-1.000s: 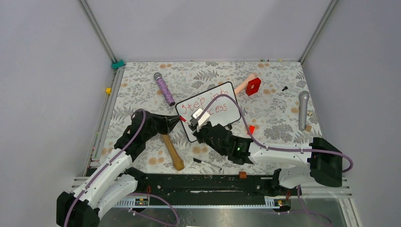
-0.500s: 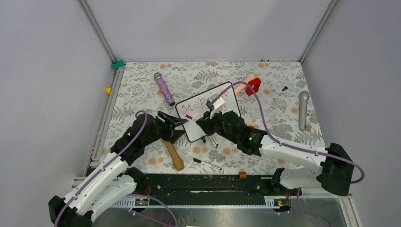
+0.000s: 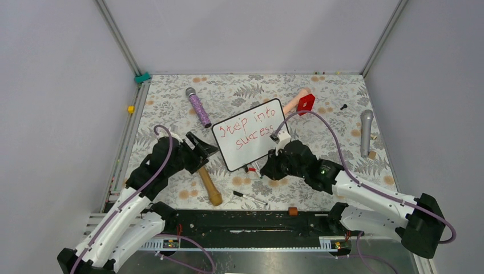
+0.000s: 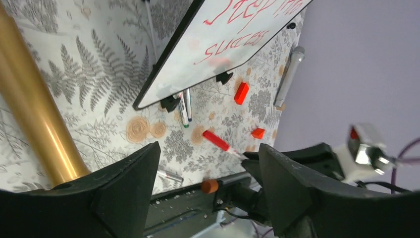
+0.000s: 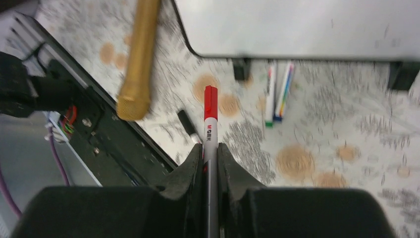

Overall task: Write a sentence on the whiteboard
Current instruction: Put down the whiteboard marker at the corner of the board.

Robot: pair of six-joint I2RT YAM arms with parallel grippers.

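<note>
Floral cloth covers the desk (image 3: 171, 108), boxed in by plain grey walls with metal posts in the corners. Dead centre lies the whiteboard (image 3: 242, 155), turned a little askew. The sentence (image 3: 249, 130) reads "step into success" in red, two lines, and looks finished to me.

At 5 o'clock, just off the board's near edge, the right claw (image 5: 210, 148) is pinched tight on a red marker (image 5: 210, 111); its red end looks capped. At 8 o'clock the left claw (image 4: 208, 148) gapes wide with nothing between its fingers, close by a gold microphone (image 3: 209, 185).

Here's the danger: that right arm sits close to the board, so a careless swing could shove the frame or drag across the lettering and smear it. A marker let go here could roll in among the loose pens (image 5: 278, 94) by the board's feet. The left claw, if it sweeps low, could snag that gold microphone.

Further out, a purple microphone (image 3: 198, 107) lies at 11 o'clock, a red block (image 3: 306, 104) at 1, and a grey microphone (image 3: 366, 132) at 3.
</note>
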